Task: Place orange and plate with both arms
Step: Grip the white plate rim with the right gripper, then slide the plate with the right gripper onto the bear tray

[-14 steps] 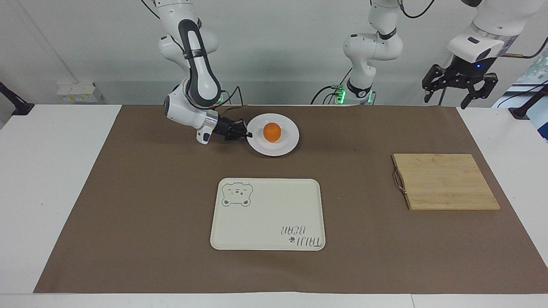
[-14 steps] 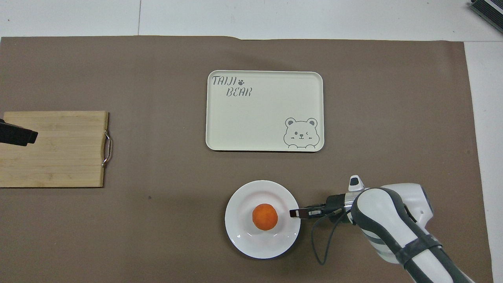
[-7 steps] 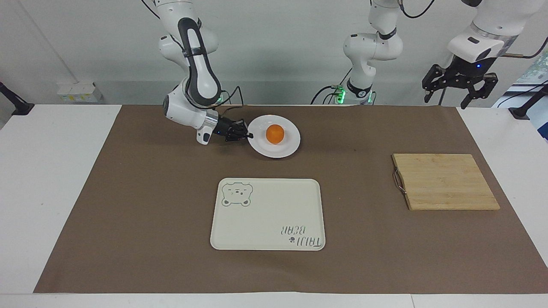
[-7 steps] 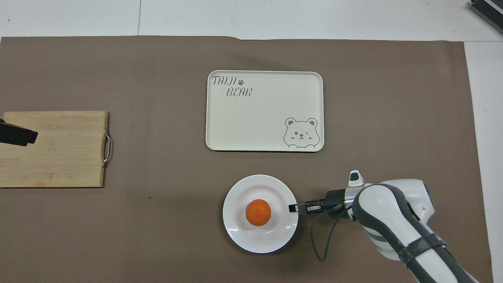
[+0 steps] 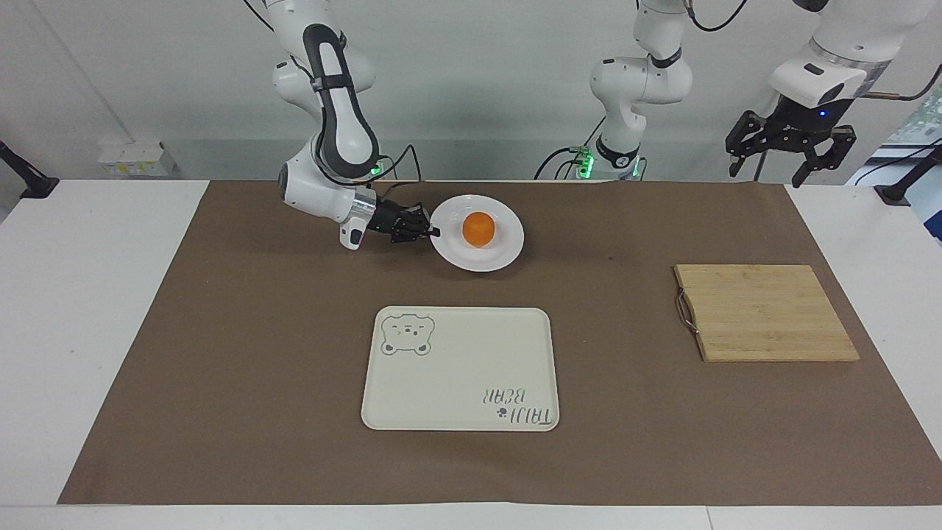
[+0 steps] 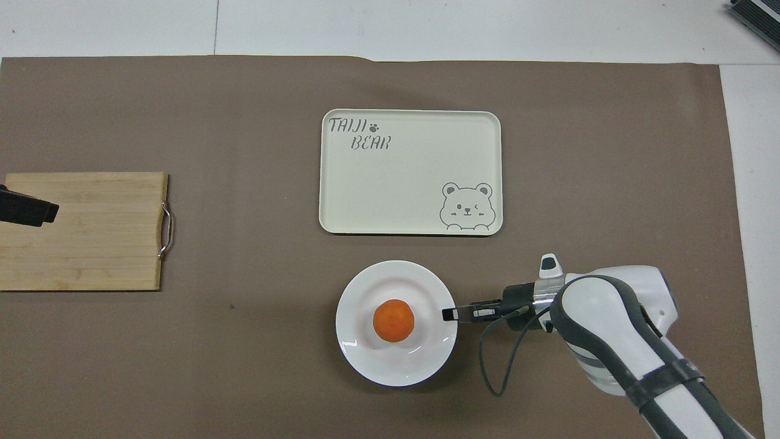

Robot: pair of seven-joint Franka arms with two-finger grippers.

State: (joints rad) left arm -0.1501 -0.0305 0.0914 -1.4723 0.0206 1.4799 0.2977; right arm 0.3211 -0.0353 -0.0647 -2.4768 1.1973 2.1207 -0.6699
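Observation:
The white plate (image 5: pixel 508 246) (image 6: pixel 365 360) carries the orange (image 5: pixel 478 229) (image 6: pixel 393 321) at its middle. It hangs just above the brown mat, closer to the robots than the tray, and casts a shadow under it. My right gripper (image 5: pixel 434 232) (image 6: pixel 450 314) is low and slants down, shut on the plate's rim at the side toward the right arm's end. My left gripper (image 5: pixel 769 173) (image 6: pixel 27 208) waits open and high over the left arm's end of the table, holding nothing.
A cream bear-print tray (image 5: pixel 460 368) (image 6: pixel 410 172) lies mid-table, farther from the robots than the plate. A wooden cutting board (image 5: pixel 765 313) (image 6: pixel 85 230) with a metal handle lies toward the left arm's end. A brown mat covers the table.
My right gripper has lifted the plate with the orange and carried it a little toward the tray and the left arm's end. The left arm has not moved.

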